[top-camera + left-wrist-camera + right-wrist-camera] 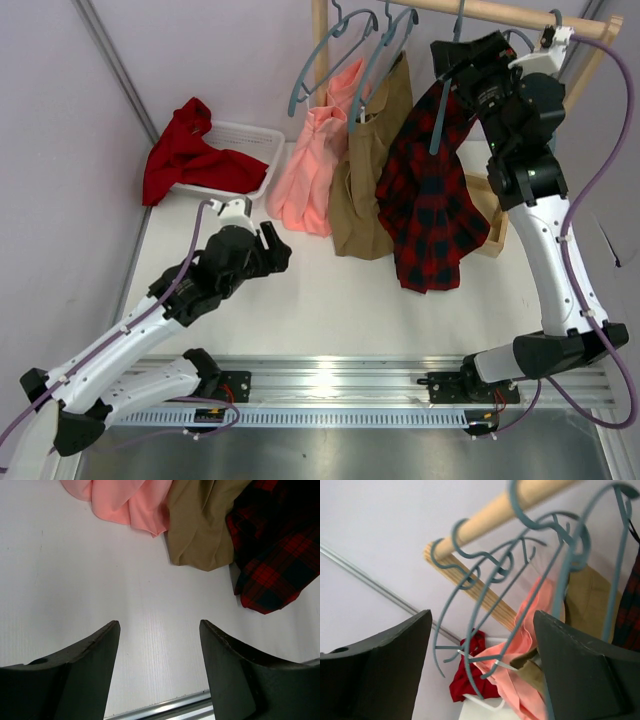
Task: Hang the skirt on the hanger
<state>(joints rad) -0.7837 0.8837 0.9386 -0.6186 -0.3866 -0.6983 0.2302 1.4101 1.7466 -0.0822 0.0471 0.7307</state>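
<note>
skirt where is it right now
In the top view the skirt hangs below the wooden rail, right of centre, with the tan garment just left of it.

no legible text or labels

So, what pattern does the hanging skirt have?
The skirt is red-and-black tartan, clearest in the top external view.

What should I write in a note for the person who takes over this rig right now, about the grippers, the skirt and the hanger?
Left gripper: open, empty, over the table, apart from the garments.
Right gripper: open, empty, up by the wooden rod.
Skirt: hangs from the hanger at the rod; its hem rests on the table.
Done: skirt looks hung.
Left: probably only check that it sits well, then draw the right arm back.
</note>
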